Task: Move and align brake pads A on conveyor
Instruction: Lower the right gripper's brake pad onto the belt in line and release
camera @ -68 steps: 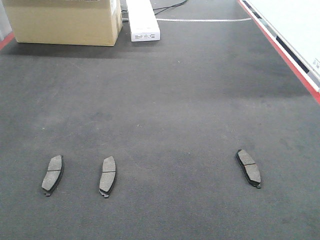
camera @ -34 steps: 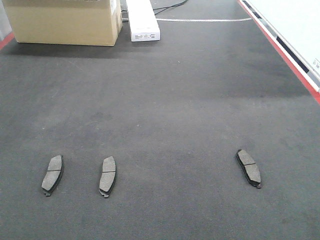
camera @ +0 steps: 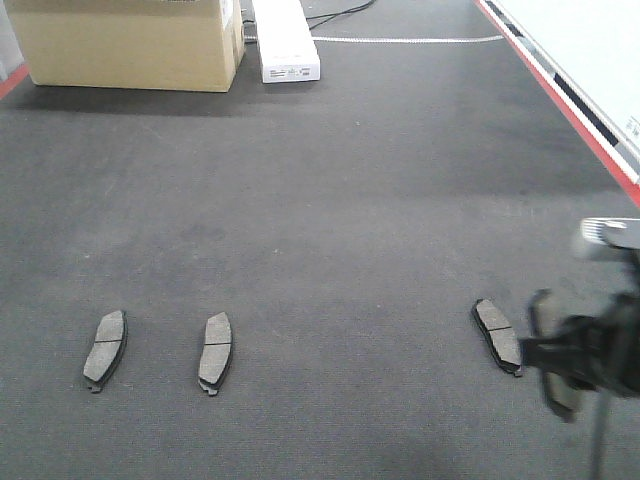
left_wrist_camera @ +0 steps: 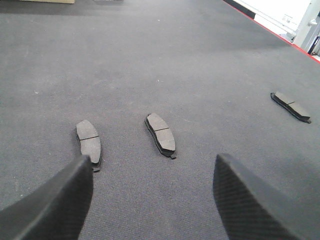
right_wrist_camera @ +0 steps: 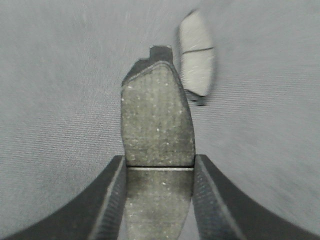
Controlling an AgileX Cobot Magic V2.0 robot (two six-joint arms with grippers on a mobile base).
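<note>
Pad four was clamped by its edges in right gripper, friction face visible, just right of the near-right pad on the conveyor, presumably for alignment. Left gripper hung open, empty, near two left pads.

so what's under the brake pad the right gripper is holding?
Under the dark-grey curved brake pad clamped in the right gripper, only rough charcoal conveyor belt shows. Another pad lies just beyond it. The belt directly beneath the held pad is bare.
</note>
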